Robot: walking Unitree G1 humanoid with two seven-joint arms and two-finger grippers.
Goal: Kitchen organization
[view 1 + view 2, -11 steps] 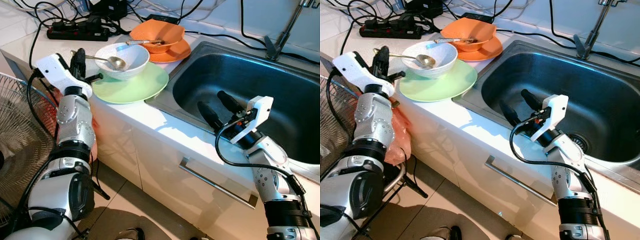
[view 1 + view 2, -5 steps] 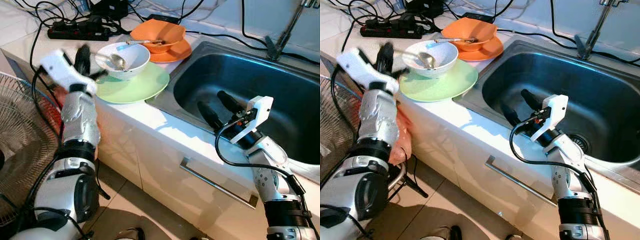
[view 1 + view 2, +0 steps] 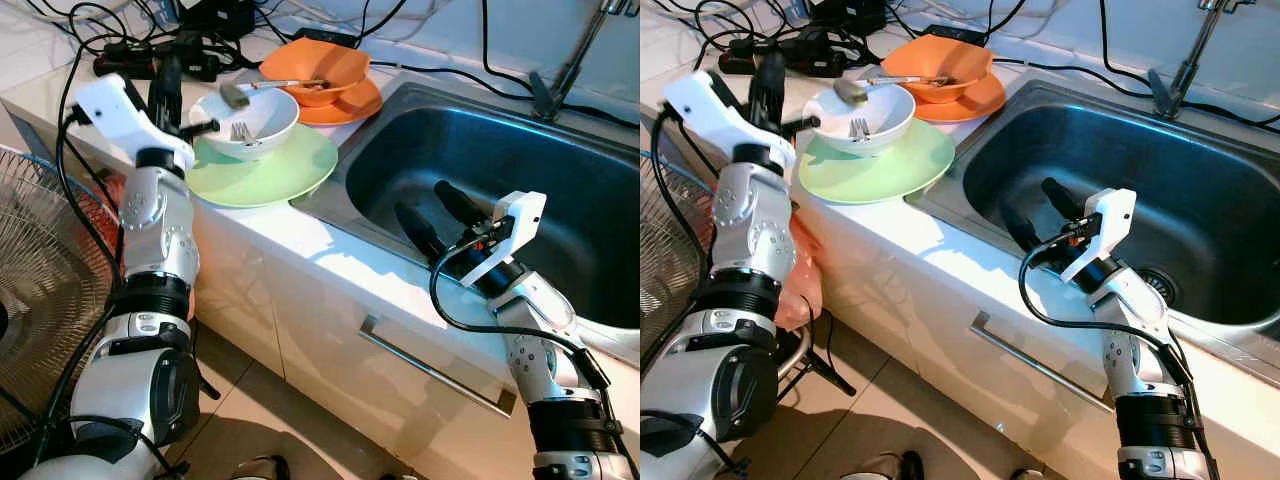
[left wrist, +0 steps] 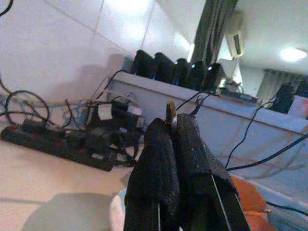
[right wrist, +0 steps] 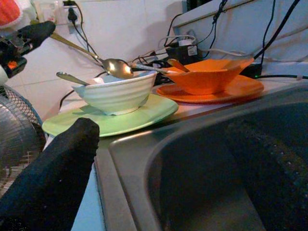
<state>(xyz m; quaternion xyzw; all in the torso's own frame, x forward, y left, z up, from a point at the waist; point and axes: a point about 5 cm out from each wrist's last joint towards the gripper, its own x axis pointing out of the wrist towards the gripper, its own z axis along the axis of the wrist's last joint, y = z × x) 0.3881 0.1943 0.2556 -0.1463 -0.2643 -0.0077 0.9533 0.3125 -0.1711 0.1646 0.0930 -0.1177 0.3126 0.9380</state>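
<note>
Left gripper (image 3: 172, 95) raised at 9 o'clock of the white bowl (image 3: 262, 128), rough black fingers (image 4: 159, 159) pressed together, pinching the thin handle of a metal spoon (image 3: 232, 96); spoon lifted, its oval head over the bowl's rim at 11 o'clock. Right gripper (image 3: 432, 214) hanging over the near edge of the steel sink (image 3: 560, 180), two long padded fingers spread apart, nothing between them.

On the white table (image 3: 270, 225): two bowls, two plates. One round ribbed white bowl, with one metal fork (image 3: 240, 131) inside, sitting on one flat pale-green plate (image 3: 290, 170). At 1 o'clock of it, one angular orange bowl (image 3: 318, 68) on one orange plate (image 3: 352, 105), a second spoon (image 3: 285, 85) lying across that bowl. One black power strip (image 3: 140, 62) with tangled black cables at 11 o'clock of the white bowl. One slim metal tap (image 3: 570, 60) at 12 o'clock of the sink. One wire-grilled fan (image 3: 40, 290) at 8 o'clock, beside the left arm. One long metal handle (image 3: 430, 365) on the glossy white cabinet front below the sink.
</note>
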